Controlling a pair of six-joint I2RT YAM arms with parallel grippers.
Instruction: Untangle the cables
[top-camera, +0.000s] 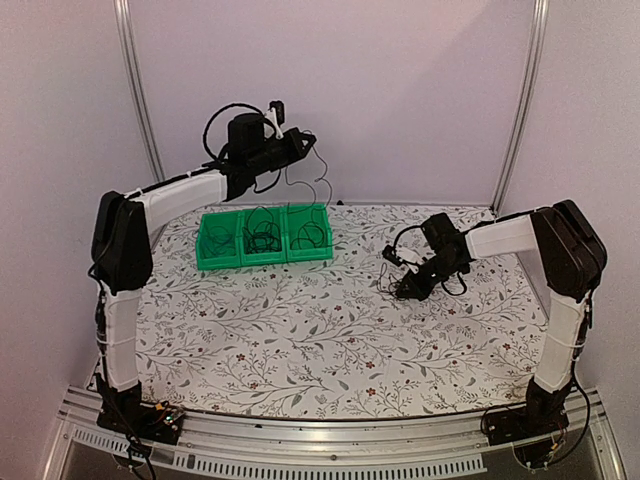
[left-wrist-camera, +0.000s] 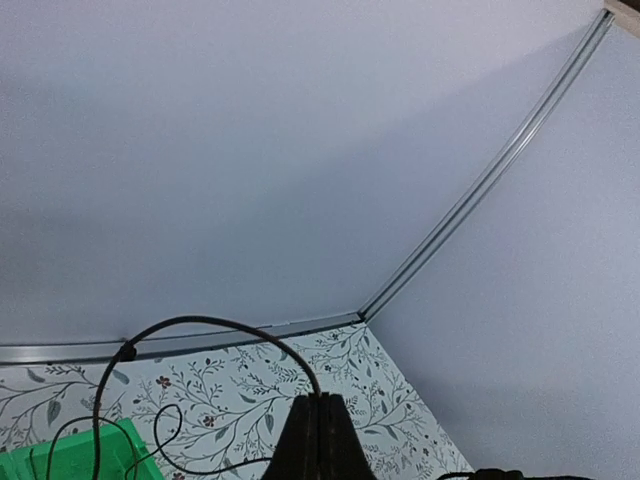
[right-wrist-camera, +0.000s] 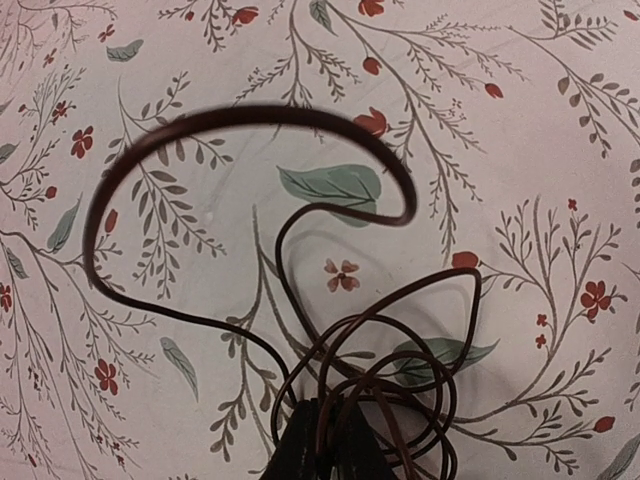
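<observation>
Dangling from the left hand (top-camera: 302, 141), which is clamped tight on it high at upper centre, one thin cable (left-wrist-camera: 220, 322) drops toward the green bins (top-camera: 220, 262), probably lifted to draw it free. At right on the bench (top-camera: 300, 340), the right hand (right-wrist-camera: 322, 440) rests slightly open on the dark tangle (right-wrist-camera: 380, 370).

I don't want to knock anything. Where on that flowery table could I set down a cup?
The wide front and middle of the table, from the green bins to the near edge, is bare; so is the gap between bins and right gripper. Crowded: the bins, a cord hanging over them from the left gripper, and the tangle at the right gripper.
</observation>
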